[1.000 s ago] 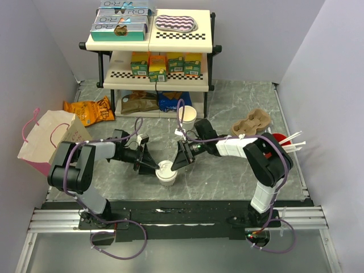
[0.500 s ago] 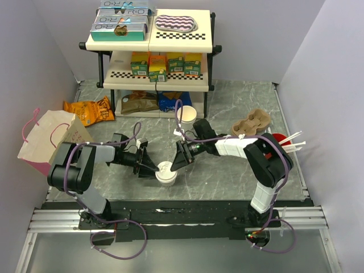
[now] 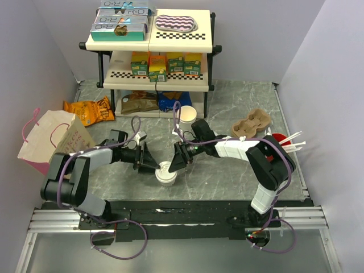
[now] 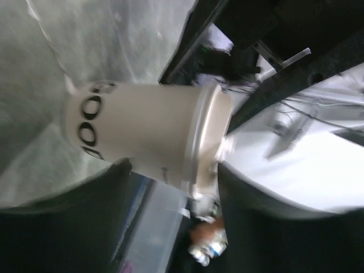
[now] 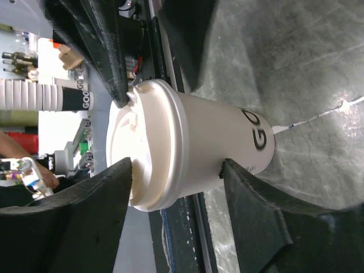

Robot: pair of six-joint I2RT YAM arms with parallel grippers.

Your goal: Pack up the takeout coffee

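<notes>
The takeout coffee (image 3: 166, 173), a cream-white paper cup with a white lid, stands upright on the grey marbled table near the front edge. My left gripper (image 3: 153, 166) reaches in from its left and my right gripper (image 3: 174, 164) from its right, both at lid height. In the left wrist view the cup (image 4: 142, 128) sits at the tips of the left gripper (image 4: 170, 170), one finger by the wall and one by the lid. In the right wrist view the right gripper (image 5: 177, 165) straddles the rim of the cup (image 5: 193, 148) the same way. Both stand open.
A pink-handled paper bag (image 3: 48, 139) lies at the left, with a snack bag (image 3: 88, 109) behind it. A lidless cup (image 3: 187, 116), a cardboard cup carrier (image 3: 250, 124) and a red cup with straws (image 3: 280, 140) stand behind and to the right. A stocked shelf (image 3: 151, 51) fills the back.
Both grippers have spread their fingers a little wider at the cup's lid. The left arm's elbow has swung left. The cup stays in place.
</notes>
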